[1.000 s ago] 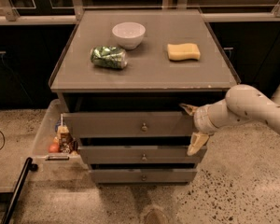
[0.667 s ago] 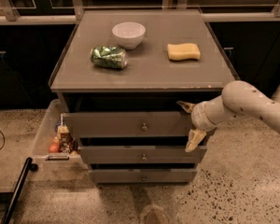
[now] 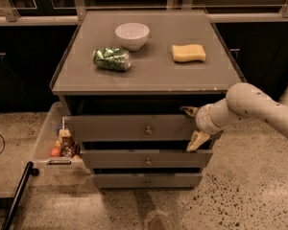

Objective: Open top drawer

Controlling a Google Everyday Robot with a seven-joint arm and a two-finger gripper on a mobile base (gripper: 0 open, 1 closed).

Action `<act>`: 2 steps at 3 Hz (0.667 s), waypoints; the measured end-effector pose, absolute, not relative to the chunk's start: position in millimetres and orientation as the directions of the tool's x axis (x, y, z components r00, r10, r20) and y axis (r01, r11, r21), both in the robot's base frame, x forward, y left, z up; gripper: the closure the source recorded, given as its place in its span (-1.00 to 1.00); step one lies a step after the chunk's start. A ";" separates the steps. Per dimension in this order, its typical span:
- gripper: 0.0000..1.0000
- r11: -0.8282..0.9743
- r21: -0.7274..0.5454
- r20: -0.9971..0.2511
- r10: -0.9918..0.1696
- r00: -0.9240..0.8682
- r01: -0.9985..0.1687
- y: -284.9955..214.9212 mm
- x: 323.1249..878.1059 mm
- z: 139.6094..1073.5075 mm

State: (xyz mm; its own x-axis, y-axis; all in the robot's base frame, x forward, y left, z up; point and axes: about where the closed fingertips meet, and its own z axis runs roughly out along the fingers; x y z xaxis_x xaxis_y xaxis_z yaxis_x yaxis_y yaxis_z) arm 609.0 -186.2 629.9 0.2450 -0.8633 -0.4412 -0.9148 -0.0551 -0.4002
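Observation:
The top drawer [image 3: 120, 127] is the widest grey front under the cabinet top, with a small brass knob [image 3: 148, 130] in its middle. It stands out a little from the cabinet. My gripper [image 3: 192, 126] is at the drawer front's right end, right of the knob. It is open, with one finger [image 3: 186, 110] at the front's upper edge and the other [image 3: 197, 141] at its lower edge. I cannot tell whether the fingers touch the front.
Two narrower drawers [image 3: 146, 159] sit below. On the cabinet top [image 3: 149, 75] are a white bowl [image 3: 132, 34], a green crumpled can [image 3: 111, 59] and a yellow sponge [image 3: 188, 52]. A tray with bottles [image 3: 63, 143] stands at the cabinet's left. A black bar [image 3: 17, 195] lies on the floor.
My gripper has shifted slightly left along the top drawer's right end. The drawer and the things on top have not visibly moved.

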 end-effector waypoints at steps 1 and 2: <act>-0.18 -0.055 -0.400 -0.441 -0.863 0.245 -0.915 -186.2 609.0 629.9; 0.32 -0.081 -0.396 -0.458 -0.846 0.274 -0.914 -179.7 604.7 632.9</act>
State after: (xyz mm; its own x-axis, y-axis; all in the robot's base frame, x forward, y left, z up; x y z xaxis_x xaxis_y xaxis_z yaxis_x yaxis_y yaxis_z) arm 604.7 -179.7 632.9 0.2736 -0.8460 -0.4575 -0.9145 -0.0815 -0.3963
